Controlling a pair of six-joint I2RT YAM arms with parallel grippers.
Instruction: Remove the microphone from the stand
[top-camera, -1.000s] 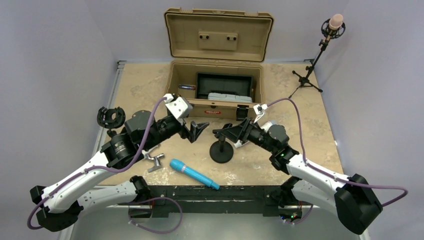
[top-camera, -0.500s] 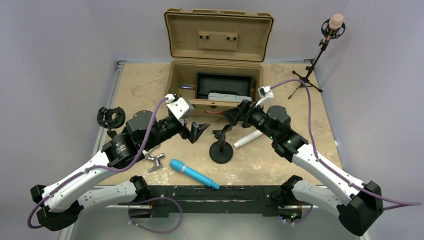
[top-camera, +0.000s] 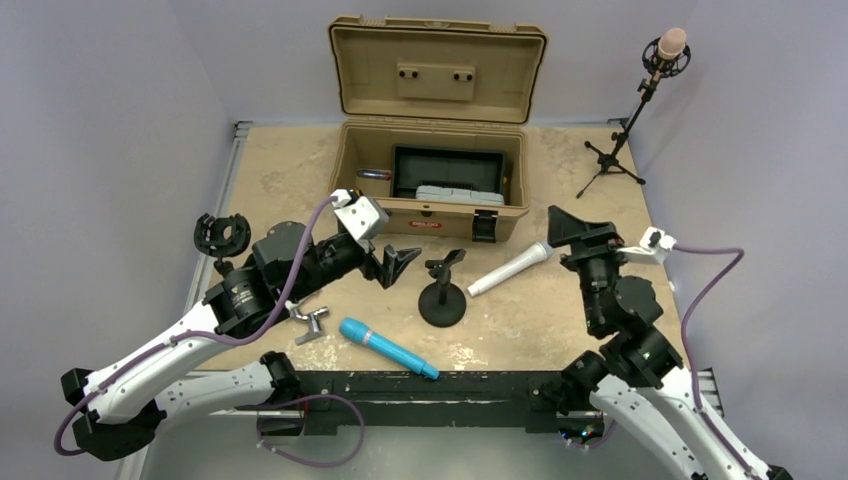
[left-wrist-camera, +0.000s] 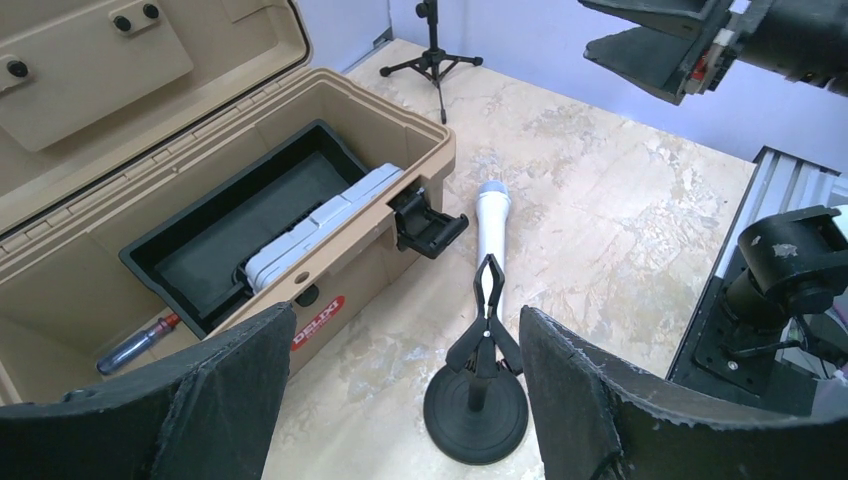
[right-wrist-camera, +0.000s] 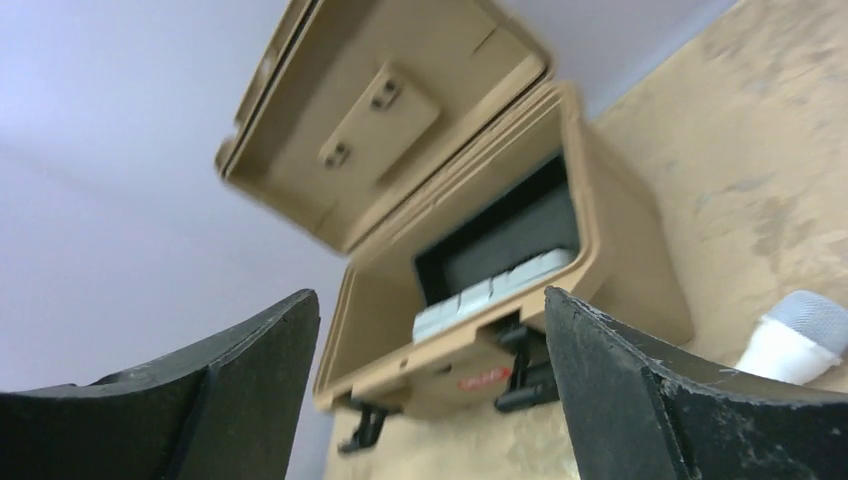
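On table (top-camera: 290, 170): one clip stand (top-camera: 443, 297), two loose microphones – white microphone (top-camera: 508, 268), grey head, flat beside it, blue microphone (top-camera: 388, 348); left gripper (top-camera: 398, 263), right gripper (top-camera: 580, 228) jaws spread

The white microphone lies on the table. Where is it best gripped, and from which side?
Probably grip the white microphone at mid-handle, from straight above, right fingers across its long axis. It lies flat and slanted on the table; the handle is slim there, and the stand crowds its tail end.
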